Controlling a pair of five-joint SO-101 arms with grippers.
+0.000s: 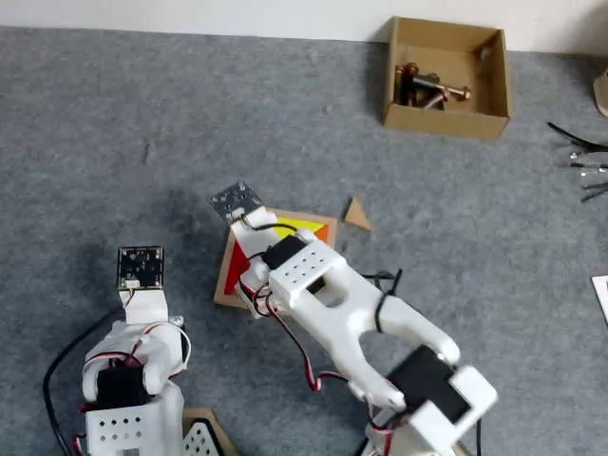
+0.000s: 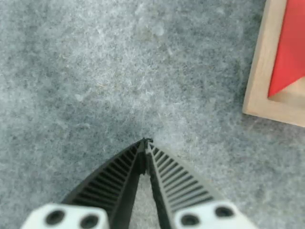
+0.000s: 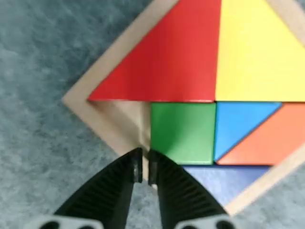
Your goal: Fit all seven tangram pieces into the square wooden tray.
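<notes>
Right claw (image 3: 144, 157): fingers drawn in to a thin slit, gripping nothing that I could make out. Its tips hung over the tray (image 3: 116, 56) at the corner where a bare triangular slot (image 3: 121, 119) was left. That slot was bounded by the red triangle (image 3: 176, 62) and the green square (image 3: 183, 131).

Six pieces lay in the tray. The red triangle sat edge to edge with the yellow triangle (image 3: 257, 52). The green square touched the red triangle, with the blue triangle (image 3: 240, 126) touching it on one side. The orange piece (image 3: 267, 140) sat against the blue triangle. A violet-blue piece (image 3: 224, 179) ran along the rim on the square's side away from the red.

One small tan triangle (image 1: 357, 214) lay flat on the grey carpet (image 1: 142, 114), near the tray's far corner but apart from it.

Left claw (image 2: 145, 142): fully closed and empty, pointing at carpet, near a tray corner where red showed.

Seen from above, the right arm (image 1: 351, 313) stretched across the tray and hid most of it, so only strips of red, yellow and orange showed past it. The left arm (image 1: 133, 380) stood to one side, off the tray.

Surroundings: a cardboard box (image 1: 446, 119) at the back held copper-coloured metal parts (image 1: 427, 87). Black cables (image 1: 579, 157) lay at the carpet's edge. A wooden corner (image 1: 217, 429) showed by the left arm's base.
</notes>
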